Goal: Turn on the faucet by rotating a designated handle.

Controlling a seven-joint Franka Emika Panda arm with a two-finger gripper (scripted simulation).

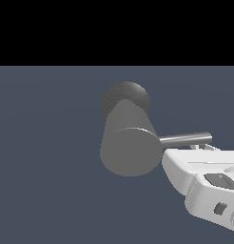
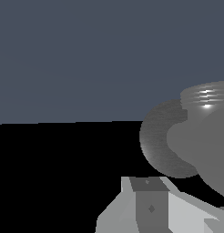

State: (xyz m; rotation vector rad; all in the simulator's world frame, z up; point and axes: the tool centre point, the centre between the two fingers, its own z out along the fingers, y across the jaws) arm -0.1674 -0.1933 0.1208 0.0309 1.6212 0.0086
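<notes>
The jaws could not be made out clearly in either view, so whether they were spread or closed could not be told, and nothing was seen held between them. In the exterior view the white gripper [image 1: 200, 148] was seen entering from the lower corner on the exterior view's right, its front end lying just beneath the outer part of the handle [image 1: 185, 139]. Whether contact was made with the rod could not be told. In the wrist view only a pale grey, angular part of the gripper [image 2: 150, 207] was shown, with a darker grey panel at its middle.

The handle was seen as a thin, shiny rod projecting sideways from the faucet [image 1: 131, 143] toward the exterior view's right, roughly level. The faucet itself was shown as a thick matte grey cylinder with its flat round end face turned toward the camera and a darker dome base [image 1: 124, 97] behind it. In the wrist view the faucet [image 2: 196, 136] was seen close up, near the gripper, with bright glints across a ridged band. A plain blue-grey floor [image 1: 47, 167] was seen beneath everything.
</notes>
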